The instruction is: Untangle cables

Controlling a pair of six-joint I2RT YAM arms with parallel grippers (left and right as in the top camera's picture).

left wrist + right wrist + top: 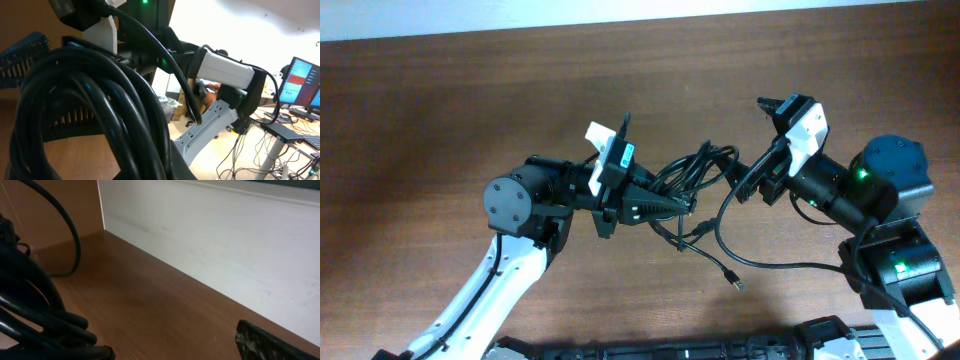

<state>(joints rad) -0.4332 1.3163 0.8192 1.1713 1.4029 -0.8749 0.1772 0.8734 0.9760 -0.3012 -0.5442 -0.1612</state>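
Two arms reach toward the middle of the brown table [470,100], and between them sit the cables [698,165], a bunch of thin black cords looped over one another; from this knot one cord swings out in a wide curve toward the near edge and ends in a small plug [737,285] hanging in the air above the wood, well apart from the rest.

From its own side the left gripper [678,205] points at the bunch, its fingers drawn narrow and pinched onto the lower strands of the cables; in the left wrist view the cables [100,110] fill most of the frame as thick glossy loops, with a ribbed fingertip [25,50] just behind them at the upper left.

On the other side, the right gripper [752,185] is just beside the bunch, and a loop of cord curves around its tip; in the right wrist view the cables [35,315] crowd the lower left corner, while one fingertip [265,342] shows at the lower right, clear of them, so the jaws look wide apart with nothing clamped; the other finger is hidden behind the cords.
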